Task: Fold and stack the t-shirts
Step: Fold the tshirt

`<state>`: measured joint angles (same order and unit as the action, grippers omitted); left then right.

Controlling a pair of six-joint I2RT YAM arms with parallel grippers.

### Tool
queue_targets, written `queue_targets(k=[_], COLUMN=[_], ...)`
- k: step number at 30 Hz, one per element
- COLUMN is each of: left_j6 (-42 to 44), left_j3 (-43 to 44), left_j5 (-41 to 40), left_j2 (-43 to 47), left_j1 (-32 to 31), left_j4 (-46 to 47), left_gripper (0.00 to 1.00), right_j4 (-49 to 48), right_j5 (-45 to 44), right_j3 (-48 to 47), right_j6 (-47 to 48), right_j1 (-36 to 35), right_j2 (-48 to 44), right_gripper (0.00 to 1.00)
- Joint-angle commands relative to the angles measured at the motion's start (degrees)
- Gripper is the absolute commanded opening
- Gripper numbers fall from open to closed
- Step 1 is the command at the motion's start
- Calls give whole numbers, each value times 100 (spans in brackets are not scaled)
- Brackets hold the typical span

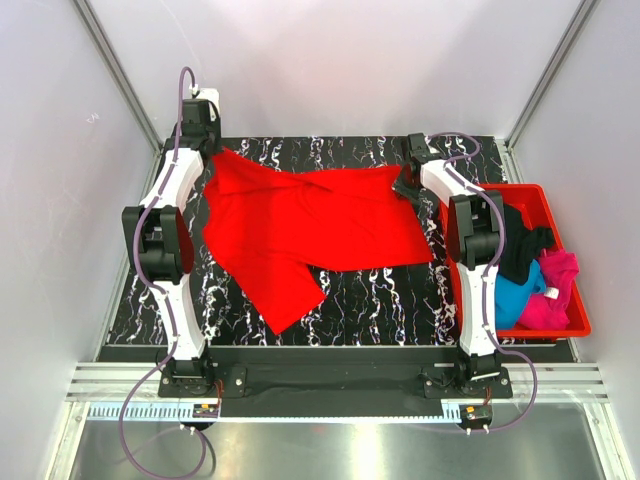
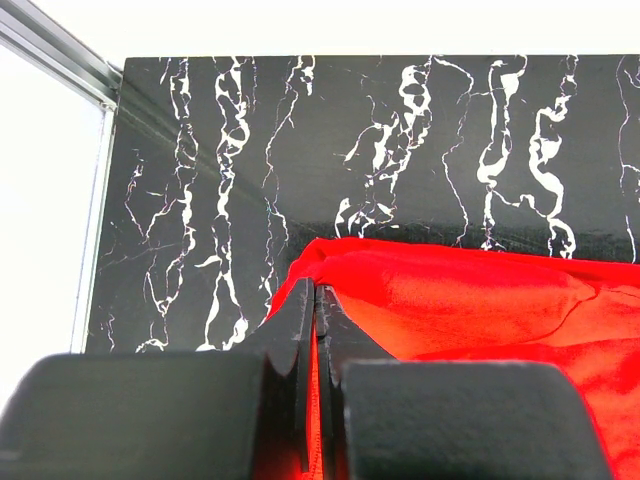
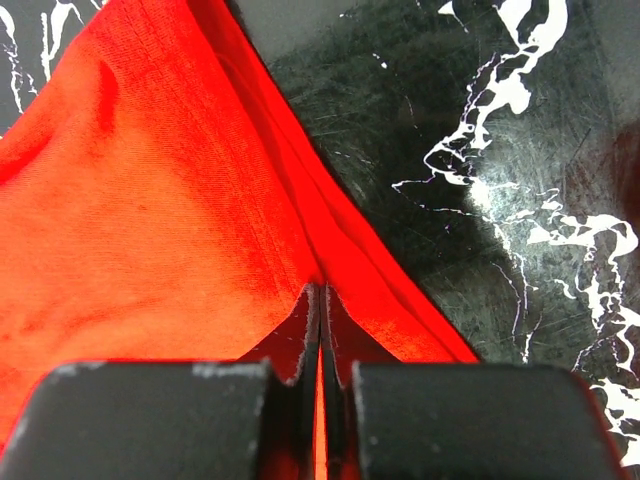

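A bright red t-shirt (image 1: 300, 220) lies spread on the black marbled table (image 1: 380, 290), one sleeve pointing to the near edge. My left gripper (image 1: 205, 150) is shut on the shirt's far left corner; red cloth (image 2: 470, 310) shows pinched between its jaws (image 2: 316, 300). My right gripper (image 1: 408, 185) is shut on the far right corner, the cloth (image 3: 150, 200) clamped between its jaws (image 3: 320, 295). A black t-shirt (image 1: 522, 245), a blue one (image 1: 515, 295) and a magenta-pink one (image 1: 555, 290) lie bunched in the bin.
The rigid red plastic bin (image 1: 548, 205) stands at the table's right edge, right beside the right arm. Metal frame posts rise at the back corners. Bare table shows near the front edge.
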<state>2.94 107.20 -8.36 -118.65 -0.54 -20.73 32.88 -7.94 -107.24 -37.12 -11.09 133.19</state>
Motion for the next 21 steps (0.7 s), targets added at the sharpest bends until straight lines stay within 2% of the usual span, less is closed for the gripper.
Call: queue_targets(k=[1,7,10,13,15,21], left_j6=[-39,110,198,268,330,584], left_j3=[12,90,204,284,319,302], left_j5=[-113,-412,-657,-746,-921,-1194], left_j2=[228,202,141,44,-9,-167], left_j1=[-8,-8,1,10,18,18], left_j4=[412,447,500,614,894,1589], left_gripper=[0,0,0,0,0,0], right_j4=[-106,-221,-589,-1142,-1878,-2970], right_j5=[-85,-14,-14,188,458,987], right_j3=[-306,-692,-737,-711,-658,-597], right_j6=[56,39,-31,-102,-155,-365], right_j1=[-60,-42,37,186,291,511], right_j2=[-179,-56,-56,-47,-30,128], right_gripper=[0,0,0,0,0,0])
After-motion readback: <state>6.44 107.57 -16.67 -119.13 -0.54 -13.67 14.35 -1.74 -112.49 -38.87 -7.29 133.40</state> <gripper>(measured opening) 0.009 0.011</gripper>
